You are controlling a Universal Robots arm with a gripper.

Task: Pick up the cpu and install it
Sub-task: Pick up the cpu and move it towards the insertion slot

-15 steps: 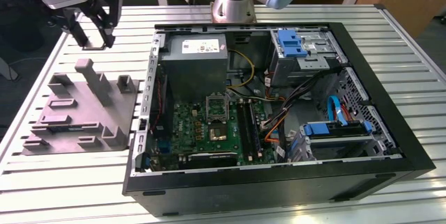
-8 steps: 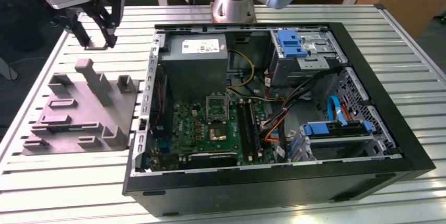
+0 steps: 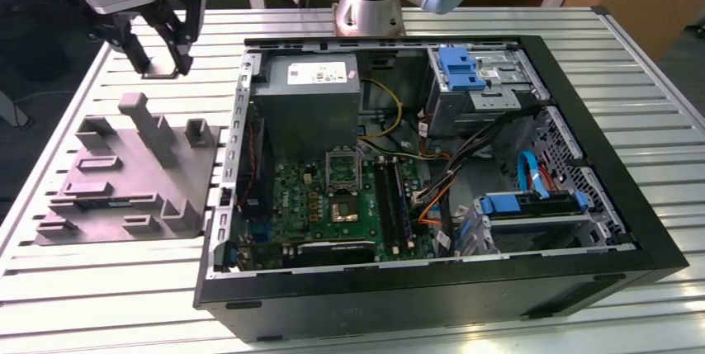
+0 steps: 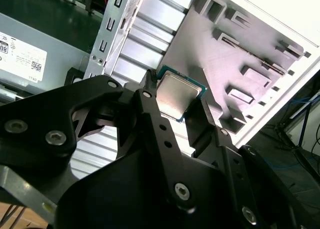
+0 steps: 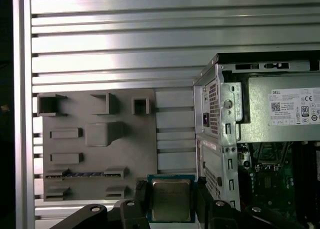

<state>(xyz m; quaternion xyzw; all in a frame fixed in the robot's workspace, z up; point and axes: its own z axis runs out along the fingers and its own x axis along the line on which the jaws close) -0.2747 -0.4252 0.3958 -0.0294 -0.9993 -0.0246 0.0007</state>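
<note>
My gripper hangs above the slatted table, behind the grey moulded tray and to the exterior view's left of the open computer case. It is shut on the cpu, a small square chip with a silvery top and a thin greenish rim. In both wrist views the cpu sits clamped by its edges between the black fingers. Inside the case, the silver-framed socket with a dark centre lies on the green motherboard.
The tray carries several raised blocks and slots. Inside the case are a grey power supply, black memory sticks, cables and blue drive brackets. The arm's base stands behind the case. The case wall is close to the gripper.
</note>
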